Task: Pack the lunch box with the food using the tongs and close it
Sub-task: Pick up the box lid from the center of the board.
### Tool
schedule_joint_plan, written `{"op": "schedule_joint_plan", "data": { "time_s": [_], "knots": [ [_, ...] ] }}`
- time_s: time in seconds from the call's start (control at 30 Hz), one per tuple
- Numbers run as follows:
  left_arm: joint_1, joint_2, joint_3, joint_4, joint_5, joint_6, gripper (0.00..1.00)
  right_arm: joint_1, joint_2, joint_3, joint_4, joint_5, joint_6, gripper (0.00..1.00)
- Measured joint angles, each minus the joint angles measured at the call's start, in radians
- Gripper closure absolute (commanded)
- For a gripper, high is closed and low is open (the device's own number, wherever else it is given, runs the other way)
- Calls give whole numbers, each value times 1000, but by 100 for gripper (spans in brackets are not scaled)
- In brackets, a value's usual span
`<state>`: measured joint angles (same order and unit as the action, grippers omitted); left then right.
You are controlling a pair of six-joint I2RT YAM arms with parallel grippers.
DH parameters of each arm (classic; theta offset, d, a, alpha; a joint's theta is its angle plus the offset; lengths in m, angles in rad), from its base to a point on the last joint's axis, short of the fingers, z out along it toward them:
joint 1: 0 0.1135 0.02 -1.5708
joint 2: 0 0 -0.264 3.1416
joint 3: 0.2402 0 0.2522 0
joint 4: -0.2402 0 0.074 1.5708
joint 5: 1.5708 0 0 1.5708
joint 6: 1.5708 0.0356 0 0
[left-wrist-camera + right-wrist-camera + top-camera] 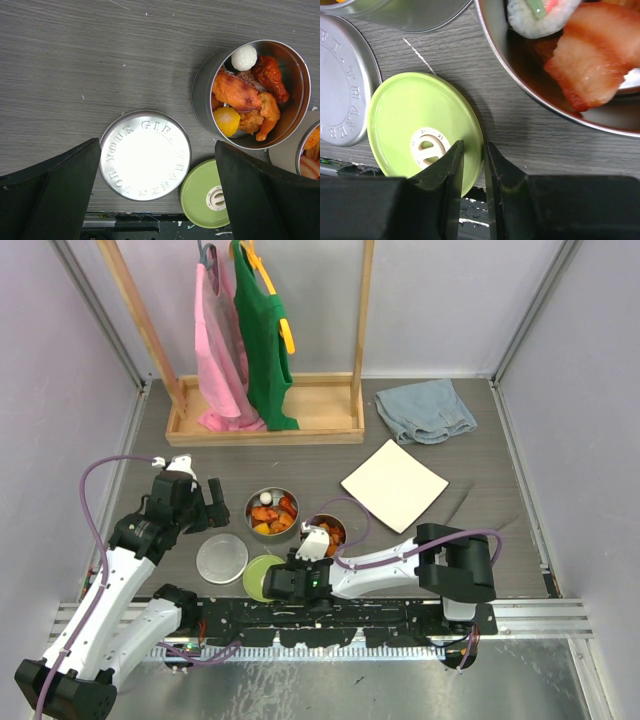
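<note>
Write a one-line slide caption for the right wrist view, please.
The right gripper, fingers at the lime-green lid's rim, beside the steel lid and a tin holding food.

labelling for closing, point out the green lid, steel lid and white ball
green lid (410, 110), right wrist view, bare top face
steel lid (145, 155), left wrist view, centre of top
white ball (244, 57), left wrist view, its middle

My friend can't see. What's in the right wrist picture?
The jaws of the right gripper straddle the rim of a lime-green lid lying flat on the table. A steel lid sits left; a tin holding food sits above right.
</note>
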<state>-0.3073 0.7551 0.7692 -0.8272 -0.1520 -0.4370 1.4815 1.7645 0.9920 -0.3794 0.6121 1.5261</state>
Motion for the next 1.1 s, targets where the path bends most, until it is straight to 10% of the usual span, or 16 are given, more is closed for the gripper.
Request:
{"op": "schedule_joint_plan", "data": {
  "time_s": [0.3,1.1],
  "knots": [
    [0,0,0,0,0,0,2,0,7,5,27,15,4,100],
    [0,-23,0,0,-1,0,2,0,-333,-174,208,-64,-420,100]
  ]
}}
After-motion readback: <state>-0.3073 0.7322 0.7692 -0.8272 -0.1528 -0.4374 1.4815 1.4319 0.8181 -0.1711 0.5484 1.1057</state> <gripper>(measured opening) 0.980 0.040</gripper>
